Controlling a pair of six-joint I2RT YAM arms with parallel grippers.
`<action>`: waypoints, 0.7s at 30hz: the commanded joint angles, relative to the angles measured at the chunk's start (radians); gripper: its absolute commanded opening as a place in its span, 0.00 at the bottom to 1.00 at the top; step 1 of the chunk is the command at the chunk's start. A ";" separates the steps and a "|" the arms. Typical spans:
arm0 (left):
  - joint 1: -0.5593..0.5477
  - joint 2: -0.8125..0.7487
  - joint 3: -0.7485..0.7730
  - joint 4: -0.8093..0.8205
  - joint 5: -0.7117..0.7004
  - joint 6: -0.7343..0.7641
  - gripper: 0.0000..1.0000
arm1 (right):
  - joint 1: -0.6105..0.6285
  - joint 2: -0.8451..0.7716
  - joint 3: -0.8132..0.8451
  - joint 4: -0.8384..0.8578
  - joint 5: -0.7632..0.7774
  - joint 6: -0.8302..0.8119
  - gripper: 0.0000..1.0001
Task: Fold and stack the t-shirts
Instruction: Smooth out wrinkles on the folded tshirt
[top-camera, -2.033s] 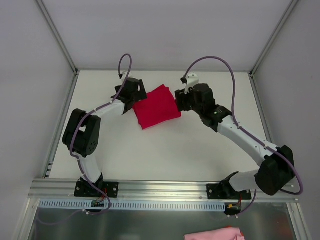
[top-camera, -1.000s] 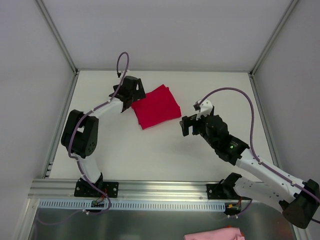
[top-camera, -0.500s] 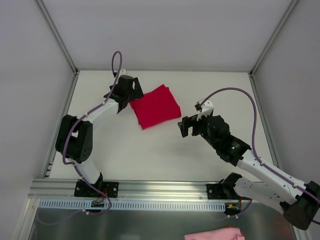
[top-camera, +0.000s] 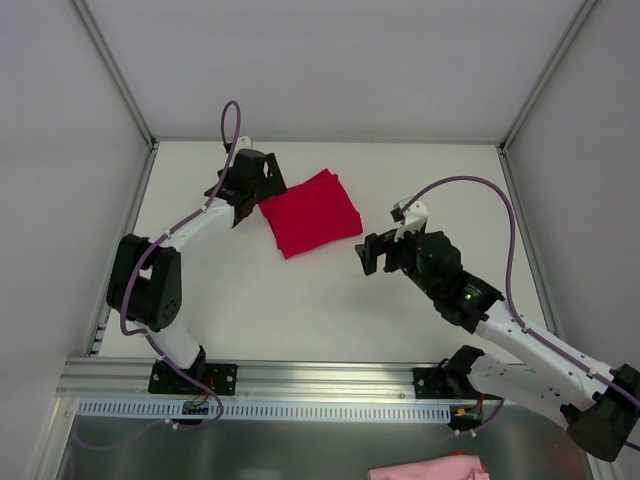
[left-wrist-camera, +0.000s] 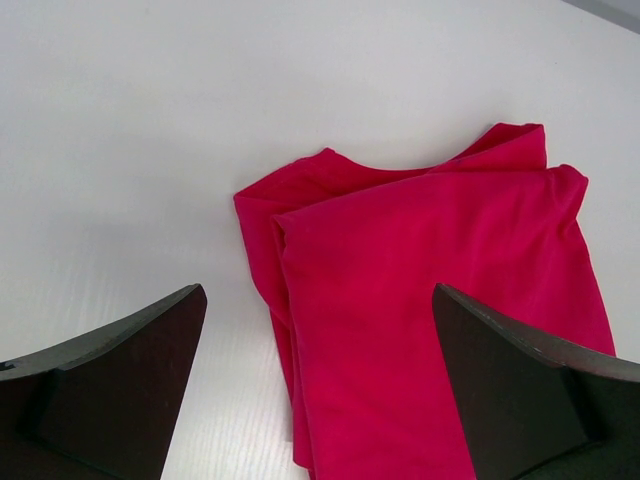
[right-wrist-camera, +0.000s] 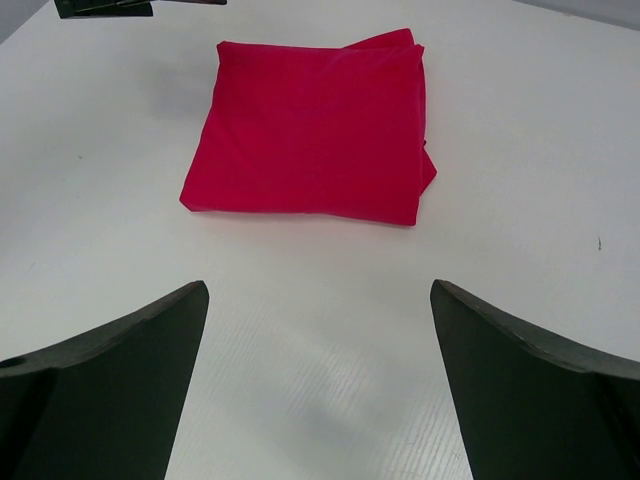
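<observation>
A crimson-red t-shirt, folded to a small square, lies flat on the white table at the back middle. It also shows in the left wrist view and the right wrist view. My left gripper is open and empty, just left of the shirt's left edge, a little above it. My right gripper is open and empty, to the right of and nearer than the shirt, clear of it. In the wrist views both pairs of jaws stand wide apart with nothing between them.
The white table is walled by grey panels at the back and both sides. A metal rail runs along the near edge. A pink cloth lies below the rail, off the table.
My right arm pulled back from the shirt's right edge toward the near right. My left gripper lifted and drew slightly back left from the shirt's left edge. The shirt has stayed folded in place.
</observation>
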 joint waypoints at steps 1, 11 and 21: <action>0.014 -0.047 -0.005 -0.002 0.018 0.004 0.99 | 0.004 -0.031 0.023 0.029 0.013 0.008 1.00; 0.014 -0.058 -0.005 -0.006 0.019 0.025 0.99 | 0.006 -0.044 0.022 0.021 0.030 0.010 1.00; 0.014 -0.006 -0.005 0.027 0.056 0.015 0.99 | 0.004 -0.067 0.015 0.011 0.046 0.005 1.00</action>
